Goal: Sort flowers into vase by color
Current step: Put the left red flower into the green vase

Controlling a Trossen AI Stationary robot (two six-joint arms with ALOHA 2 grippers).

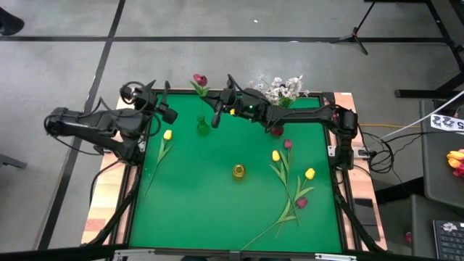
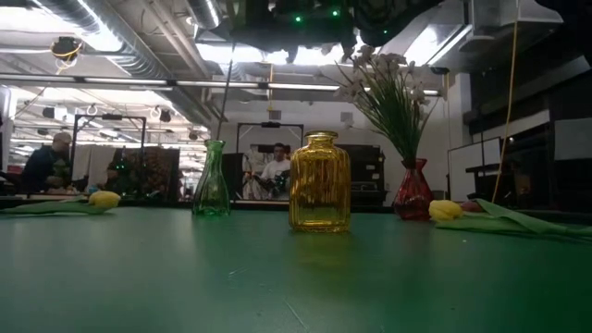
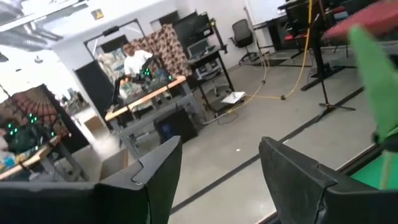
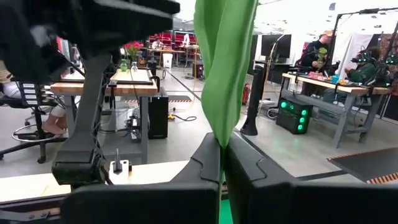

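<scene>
My right gripper [image 1: 217, 116] reaches along the far edge and is shut on a maroon tulip [image 1: 199, 80], held upright over the green glass vase [image 1: 203, 127]. In the low view its thin stem [image 2: 225, 92] runs down to that vase's mouth [image 2: 215, 142]. My left gripper [image 1: 165, 110] hovers open just left of it. White blossoms [image 1: 279, 90] stand in the red vase [image 2: 413, 190]. The yellow vase [image 1: 238, 171] stands mid-table. One yellow tulip [image 1: 167, 135] lies on the mat at left. More yellow and maroon tulips [image 1: 293, 181] lie at right. My right gripper pinches the maroon tulip's green leaf and stem [image 4: 222, 134] between its two shut fingers [image 4: 205, 162], below the bloom. The flower is lifted clear of the table and stands upright above the fingers. Whether its lower end is inside the green vase I cannot tell.
The green mat [image 1: 210, 210] has free room in its near left half. The tulips on the right lie with crossed stems [image 1: 286, 210]. Beyond the table are workbenches and seated people [image 2: 275, 171].
</scene>
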